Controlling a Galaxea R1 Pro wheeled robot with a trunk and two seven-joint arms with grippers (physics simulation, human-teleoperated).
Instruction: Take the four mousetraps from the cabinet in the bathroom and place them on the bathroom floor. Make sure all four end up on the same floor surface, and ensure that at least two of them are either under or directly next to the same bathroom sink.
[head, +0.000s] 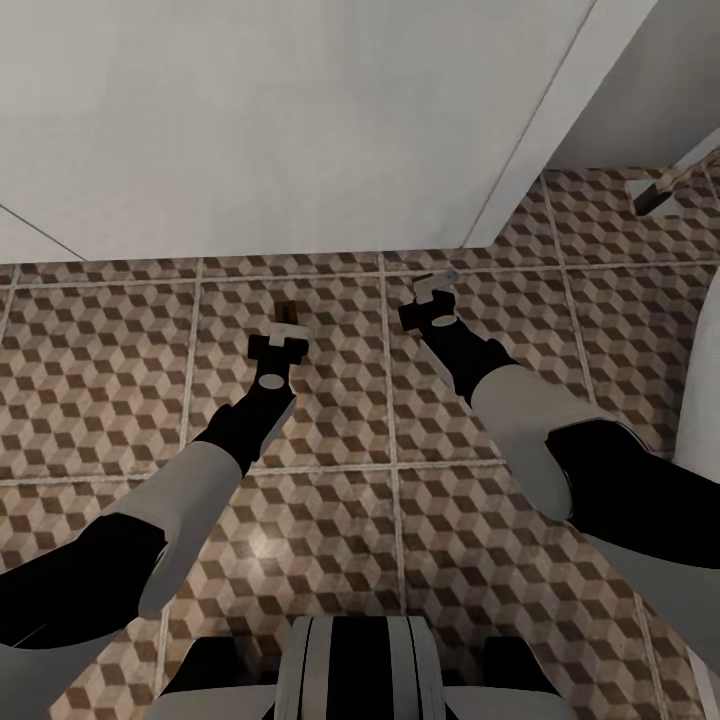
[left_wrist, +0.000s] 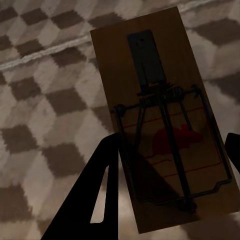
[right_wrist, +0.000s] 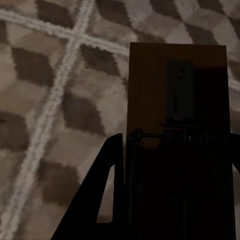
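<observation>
Two mousetraps are in hand, low over the cube-patterned bathroom floor. My left gripper is shut on a brown mousetrap with a wire spring and a red mouse print. The black fingers press its long edges. My right gripper is shut on a second mousetrap, dark in shadow. I cannot tell if either trap touches the tiles. Both hang in front of a white flat-faced unit. I cannot tell whether this is the cabinet or the sink's vanity.
A small brown-and-white object lies on the tiles at the far right, past the white unit's corner. A white curved body rises at the right edge. My base stands at the near edge, with open tiles between the arms.
</observation>
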